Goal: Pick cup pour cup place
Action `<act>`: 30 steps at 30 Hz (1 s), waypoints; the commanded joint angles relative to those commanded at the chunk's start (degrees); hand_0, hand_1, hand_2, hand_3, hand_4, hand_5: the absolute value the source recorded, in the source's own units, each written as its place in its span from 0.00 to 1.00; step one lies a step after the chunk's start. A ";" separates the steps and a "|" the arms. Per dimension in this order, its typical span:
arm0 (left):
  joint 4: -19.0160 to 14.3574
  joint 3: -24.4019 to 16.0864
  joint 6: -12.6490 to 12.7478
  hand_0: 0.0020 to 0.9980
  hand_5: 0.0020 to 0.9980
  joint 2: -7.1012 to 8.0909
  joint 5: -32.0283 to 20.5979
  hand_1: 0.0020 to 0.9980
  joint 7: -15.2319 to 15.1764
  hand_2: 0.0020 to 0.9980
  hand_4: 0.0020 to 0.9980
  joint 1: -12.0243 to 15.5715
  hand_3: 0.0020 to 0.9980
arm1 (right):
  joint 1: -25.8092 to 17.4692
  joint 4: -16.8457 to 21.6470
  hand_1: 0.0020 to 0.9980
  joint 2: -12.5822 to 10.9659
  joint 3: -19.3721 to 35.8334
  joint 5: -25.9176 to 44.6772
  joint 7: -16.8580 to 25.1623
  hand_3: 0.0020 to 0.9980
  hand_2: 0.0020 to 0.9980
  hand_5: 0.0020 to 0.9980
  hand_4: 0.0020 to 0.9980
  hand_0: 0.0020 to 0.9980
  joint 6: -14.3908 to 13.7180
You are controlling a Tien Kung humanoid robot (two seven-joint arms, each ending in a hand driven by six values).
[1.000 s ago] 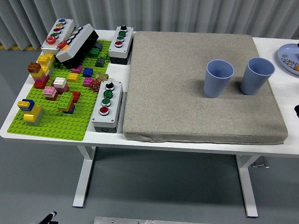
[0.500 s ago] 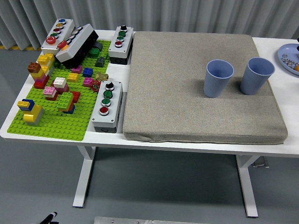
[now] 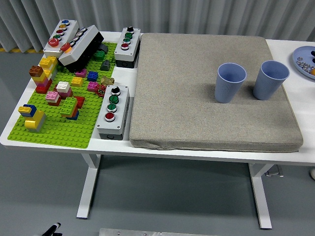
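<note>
Two blue ribbed cups stand upright on the grey cushion mat (image 3: pixel 197 98), side by side toward its right. The left cup (image 3: pixel 230 82) and the right cup (image 3: pixel 270 79) are a short gap apart, both with open mouths facing up. I cannot see anything inside either one. Only the fingertips of my left hand show in the head view, and nothing touches the cups.
A blue plate (image 3: pixel 304 60) with small items sits at the table's far right edge. On the left lie a green brick baseplate (image 3: pixel 59 128) with several coloured bricks and four grey button boxes (image 3: pixel 113 111) (image 3: pixel 128 46) (image 3: pixel 61 38).
A small dark shape at the right edge beside the mat, seen a second ago, is gone. The cups have not moved.
</note>
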 joint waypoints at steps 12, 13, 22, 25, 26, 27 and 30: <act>0.00 0.32 -0.15 0.85 0.96 -0.23 0.06 0.84 -0.17 0.86 0.62 -0.31 0.77 | -4.10 0.92 0.89 -0.43 0.93 -1.46 -1.36 1.00 1.00 0.29 0.91 0.94 1.45; 0.00 0.30 -0.16 0.85 0.96 -0.26 0.09 0.84 -0.16 0.85 0.62 -0.34 0.77 | -4.61 0.88 0.89 -0.29 0.74 -1.35 -1.22 1.00 0.99 0.29 0.90 0.95 1.33; 0.00 0.66 -0.20 0.85 0.96 -0.35 0.03 0.84 -0.20 0.85 0.62 -0.48 0.77 | -6.90 -1.88 0.89 0.98 -2.26 -0.29 0.70 1.00 0.98 0.30 0.90 0.95 -0.39; 0.00 0.89 -0.22 0.85 0.96 -0.34 -0.05 0.84 -0.21 0.85 0.62 -0.59 0.77 | -6.58 -2.87 0.89 1.31 -3.05 -0.06 1.21 0.99 0.98 0.31 0.89 0.95 -0.73; 0.00 0.99 -0.20 0.85 0.96 -0.35 -0.10 0.84 -0.22 0.85 0.62 -0.65 0.77 | -6.37 -3.26 0.89 1.45 -3.37 0.21 1.51 0.99 0.98 0.31 0.89 0.95 -0.52; 0.00 1.07 -0.21 0.85 0.96 -0.34 -0.15 0.84 -0.22 0.85 0.62 -0.68 0.77 | -6.18 -3.52 0.89 1.55 -3.52 0.31 1.66 0.99 0.98 0.31 0.89 0.95 -0.54; 0.00 1.29 -0.23 0.85 0.96 -0.32 -0.32 0.84 -0.23 0.85 0.62 -0.74 0.77 | -5.62 -4.22 0.89 1.81 -3.85 0.50 2.12 0.99 0.98 0.31 0.89 0.95 -0.73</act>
